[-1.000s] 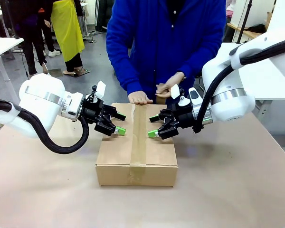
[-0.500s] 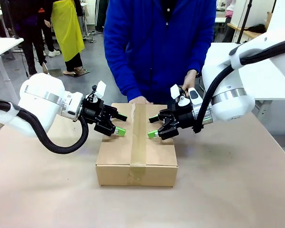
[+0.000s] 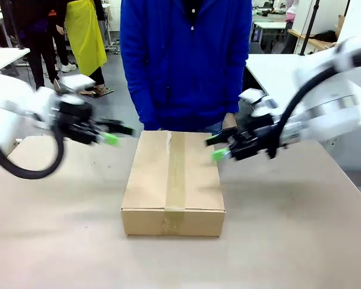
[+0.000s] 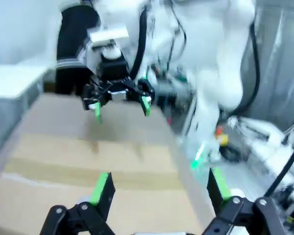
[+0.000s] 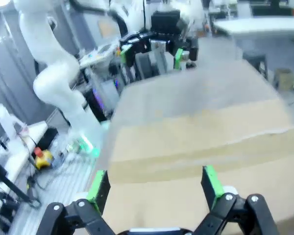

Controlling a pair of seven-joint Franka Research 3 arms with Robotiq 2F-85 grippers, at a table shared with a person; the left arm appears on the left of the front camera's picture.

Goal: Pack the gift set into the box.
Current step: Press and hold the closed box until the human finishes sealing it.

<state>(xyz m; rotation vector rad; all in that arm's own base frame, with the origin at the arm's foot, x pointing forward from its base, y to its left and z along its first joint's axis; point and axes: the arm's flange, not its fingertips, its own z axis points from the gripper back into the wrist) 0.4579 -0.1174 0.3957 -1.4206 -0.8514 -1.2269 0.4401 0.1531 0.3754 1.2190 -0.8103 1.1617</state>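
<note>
Grippers flank the box (image 3: 173, 183): left gripper (image 3: 111, 135) and right gripper (image 3: 216, 149) both spread wide, empty, off its far corners. Box sits closed on the table (image 3: 301, 241), tape (image 3: 175, 174) along its top; person (image 3: 186, 60) stands behind

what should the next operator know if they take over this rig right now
Left claw: open, empty, off the box's far left corner, blurred in motion.
Right claw: open, empty, at the box's right edge, also blurred.
The box: at mid-table, flaps shut, a strip of tape running down the top seam. Its contents are hidden, so the gift set cannot be confirmed inside.
The person stands close behind the far end of the box.
Done: the box looks closed and taped.
Left: probably nothing but clearing both arms; check the far end of the tape if unsure.
</note>
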